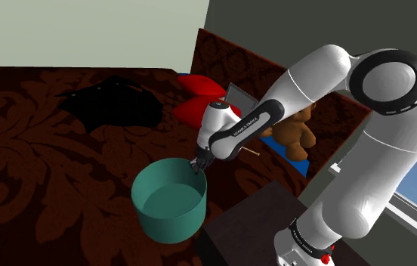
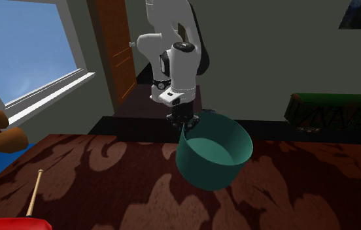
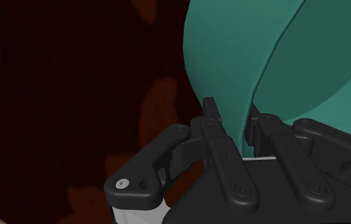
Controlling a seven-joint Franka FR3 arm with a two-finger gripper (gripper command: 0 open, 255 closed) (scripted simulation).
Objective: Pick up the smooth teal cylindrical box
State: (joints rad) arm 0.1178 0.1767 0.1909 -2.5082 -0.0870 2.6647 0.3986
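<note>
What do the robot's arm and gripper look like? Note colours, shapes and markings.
The arm has smooth, rounded white links with dark bands at the joints, a black ring on one joint cap, small white lettering on a dark wrist band and red marks near the base. The gripper is mostly black, with two slim fingers and round screw heads.

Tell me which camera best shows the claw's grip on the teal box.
Wrist view: the claw clasps the wall of the teal box, a finger each side. Shoulder and second exterior views show it at the rim, fingers unclear.
</note>
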